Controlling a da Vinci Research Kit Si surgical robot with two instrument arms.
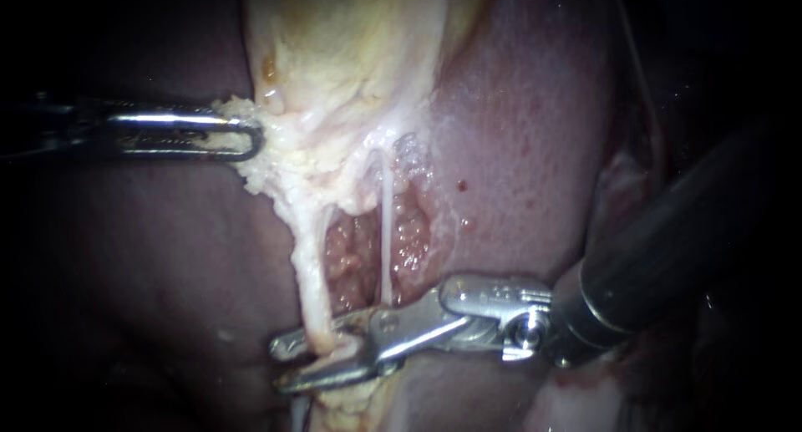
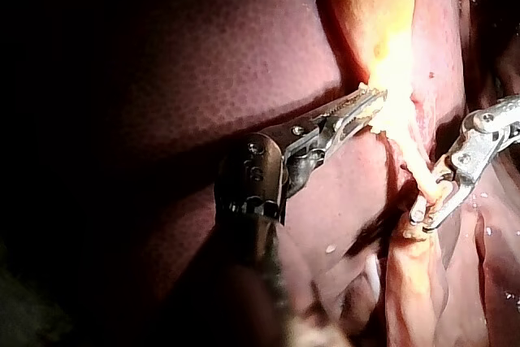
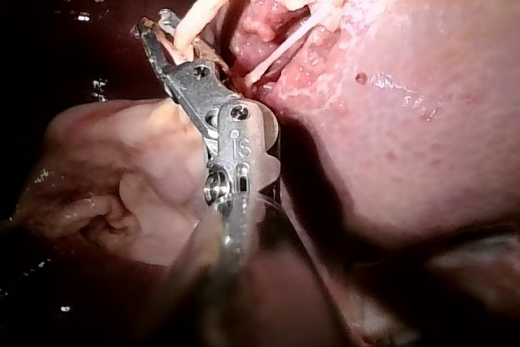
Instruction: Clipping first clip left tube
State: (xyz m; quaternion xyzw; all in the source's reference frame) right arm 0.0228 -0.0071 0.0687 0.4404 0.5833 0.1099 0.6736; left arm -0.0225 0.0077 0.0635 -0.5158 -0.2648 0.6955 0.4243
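Left tube (image 1: 311,265), the thicker pale cord, runs from the gallbladder's lower fringe toward the near side, left of centre. Its near end passes into the right instrument's tool.

The liver (image 1: 535,148) fills most of the scene as a dark red, dimpled surface, bright on the right and in shadow on the left. The gallbladder (image 1: 351,56) lies over it at the far centre, pale yellow and glistening, with a ragged, fatty rim.

The right instrument (image 1: 278,367) comes in from the right on a thick dark shaft that ends in a silver hinged head. Its tool reaches leftward at the near side and stands released, its two halves parted with a gap showing toward the tips. The left tube goes through that gap, in front of the far half and behind the near one.

The left instrument (image 1: 251,138) enters from the left, farther back, with its shaft mostly in shadow. Its tool is clenched on the gallbladder's ragged left rim, which juts out to the left there.

Between the two tubes lies a patch of raw, granular red tissue (image 1: 355,261). The right tube (image 1: 386,240), a thin white strand, runs along the right side of that patch, apart from the left tube. Its near end goes out of sight behind the right instrument's head.
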